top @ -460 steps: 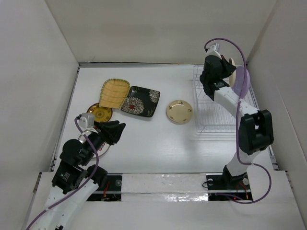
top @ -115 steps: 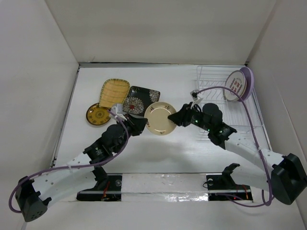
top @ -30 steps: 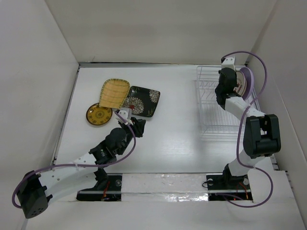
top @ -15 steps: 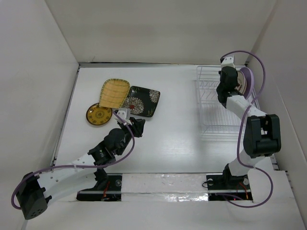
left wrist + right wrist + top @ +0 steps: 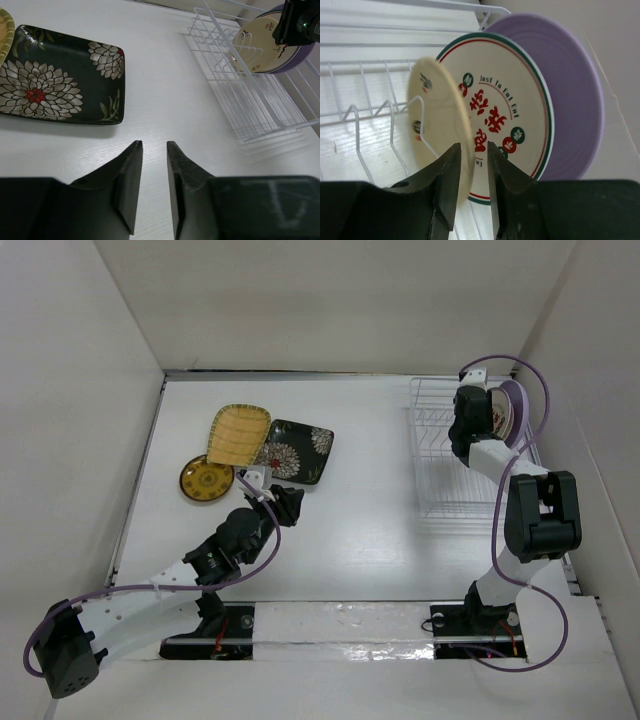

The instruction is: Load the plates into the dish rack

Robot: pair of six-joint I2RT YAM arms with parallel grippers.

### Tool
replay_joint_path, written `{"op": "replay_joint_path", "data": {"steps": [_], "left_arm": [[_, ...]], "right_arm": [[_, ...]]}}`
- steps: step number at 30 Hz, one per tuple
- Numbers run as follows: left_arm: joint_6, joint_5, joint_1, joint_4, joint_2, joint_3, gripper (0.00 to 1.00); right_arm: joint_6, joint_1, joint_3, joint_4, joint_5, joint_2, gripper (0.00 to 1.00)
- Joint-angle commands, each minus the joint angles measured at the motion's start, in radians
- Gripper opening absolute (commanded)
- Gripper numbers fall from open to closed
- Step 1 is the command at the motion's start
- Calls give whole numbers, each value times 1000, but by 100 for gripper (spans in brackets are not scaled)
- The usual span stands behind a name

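The white wire dish rack [image 5: 455,455] stands at the right. At its far end three plates stand upright: lavender [image 5: 580,90], white red-flowered [image 5: 505,95] and cream [image 5: 437,125]. My right gripper [image 5: 473,145] is up against them [image 5: 478,420]. Its jaws sit loosely either side of the cream plate's rim, with a gap showing, so it is open. The yellow woven plate [image 5: 238,433], the black flowered plate [image 5: 293,450] and the brown-gold round [image 5: 206,478] lie flat at the left. My left gripper [image 5: 287,502] hovers just in front of the black plate [image 5: 55,82], slightly open and empty [image 5: 152,142].
White walls close in the table on three sides. The rack's near slots [image 5: 260,105] hold nothing. Bare tabletop [image 5: 370,500] lies between the flat plates and the rack. Purple cables loop off both arms.
My right gripper has moved down at the rack's far end, beside the standing plates. My left arm has moved across and down.
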Motion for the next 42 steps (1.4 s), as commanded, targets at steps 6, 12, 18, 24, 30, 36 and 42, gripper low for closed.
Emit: {"op": "replay_joint_path", "data": {"steps": [6, 12, 18, 24, 30, 36, 42], "left_arm": [[-4, -18, -4, 35, -26, -14, 31], [-10, -47, -4, 31, -50, -23, 27], [-31, -119, -4, 19, -122, -46, 0], [-39, -176, -4, 12, -184, -70, 0], [-34, -173, -4, 19, -176, -72, 16], [-30, -161, -4, 27, -153, -67, 20], [-27, -161, -4, 31, -150, -70, 21]], "right_arm": [[206, -7, 78, -67, -7, -115, 61], [468, 106, 137, -202, -136, -256, 25], [721, 444, 88, -167, -204, -246, 0], [1018, 638, 161, -145, -147, 18, 30], [1201, 657, 201, -95, -208, 198, 59], [1353, 657, 151, -12, -257, 301, 59], [1471, 648, 123, 129, -388, 426, 52]]}}
